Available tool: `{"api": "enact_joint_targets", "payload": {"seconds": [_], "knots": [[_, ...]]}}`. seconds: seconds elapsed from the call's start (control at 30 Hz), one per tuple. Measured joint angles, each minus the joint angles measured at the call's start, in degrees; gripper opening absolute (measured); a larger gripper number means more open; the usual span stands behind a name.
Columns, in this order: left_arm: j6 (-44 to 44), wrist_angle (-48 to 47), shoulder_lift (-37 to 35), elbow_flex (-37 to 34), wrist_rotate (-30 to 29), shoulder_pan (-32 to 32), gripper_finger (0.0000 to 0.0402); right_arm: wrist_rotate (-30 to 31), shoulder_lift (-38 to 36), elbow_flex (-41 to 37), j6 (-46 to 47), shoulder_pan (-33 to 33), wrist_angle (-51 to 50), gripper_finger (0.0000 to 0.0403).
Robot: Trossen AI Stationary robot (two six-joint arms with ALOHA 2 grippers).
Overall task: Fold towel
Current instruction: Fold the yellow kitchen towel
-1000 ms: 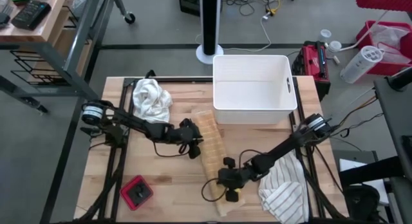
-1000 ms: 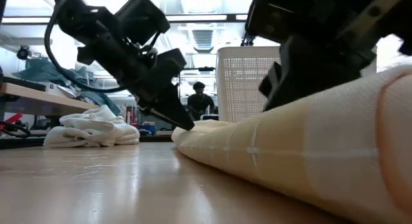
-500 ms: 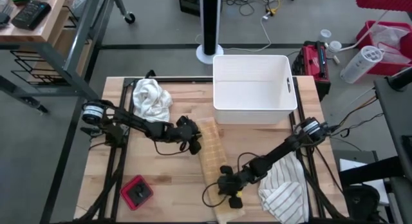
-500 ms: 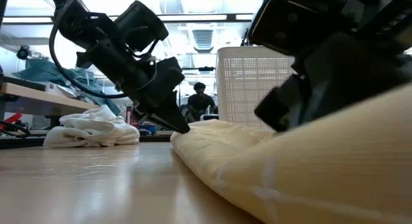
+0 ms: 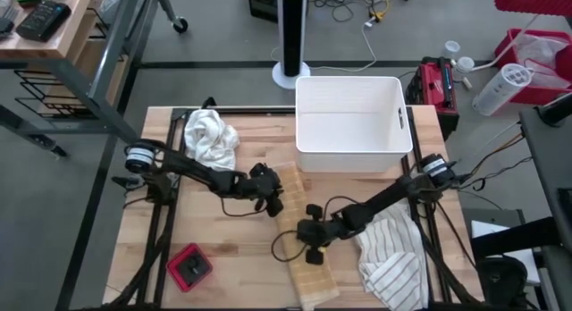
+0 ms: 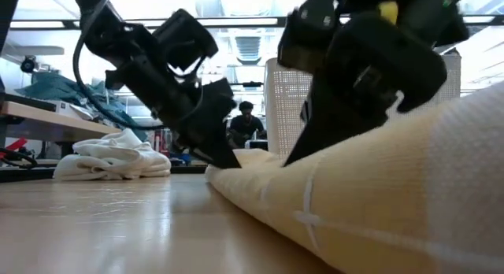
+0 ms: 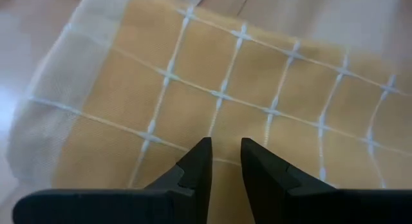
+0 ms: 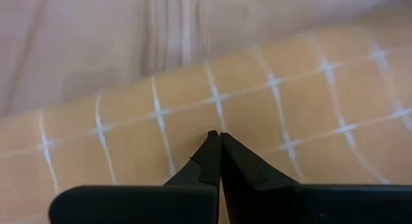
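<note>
The wooden surface [image 5: 223, 239] carries a long tan towel [image 5: 304, 231] with a pale grid pattern, folded into a narrow strip that runs from just in front of the white bin [image 5: 353, 123] down toward the near edge. The left hand [image 5: 271, 197] sits at the strip's far end with its fingers slightly parted and no cloth pinched between them; the right hand [image 5: 308, 231] presses on the strip's middle, fingers clenched tight together, though I cannot tell whether any cloth is caught between them. A crumpled white cloth [image 5: 210, 137] lies at the far left corner, a striped white cloth [image 5: 393, 257] is heaped by the right edge, and a small red and black gadget [image 5: 189, 266] sits near the front left. Beyond the surface, a person [image 6: 246, 120] sits in the background, with a workbench [image 6: 47, 116] off to the side and cables [image 5: 357, 7] on the floor.
</note>
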Motion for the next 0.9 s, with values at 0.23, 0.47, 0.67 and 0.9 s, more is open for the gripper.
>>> {"api": "enact_joint_targets", "payload": {"seconds": [0.23,0.47,0.67,0.9], "knots": [[-0.52,-0.46,0.91,0.09,0.48,0.2,0.0075,-1.88,-1.94,-0.03,0.0,-0.13,-0.62,0.0],[-1.0,-4.45,-6.71,1.72,9.01,0.05,0.0075,-2.96,-12.02,-0.33,0.52,0.71,-8.32,0.0],[-4.38,-10.82,-13.17,4.21,13.28,-4.04,0.0075,-2.2,-20.0,-2.82,-0.22,3.31,-12.88,0.0],[-13.28,-18.05,-14.33,3.77,5.7,-10.22,0.0075,7.32,-22.59,-8.3,10.73,2.98,-13.61,0.0]]}}
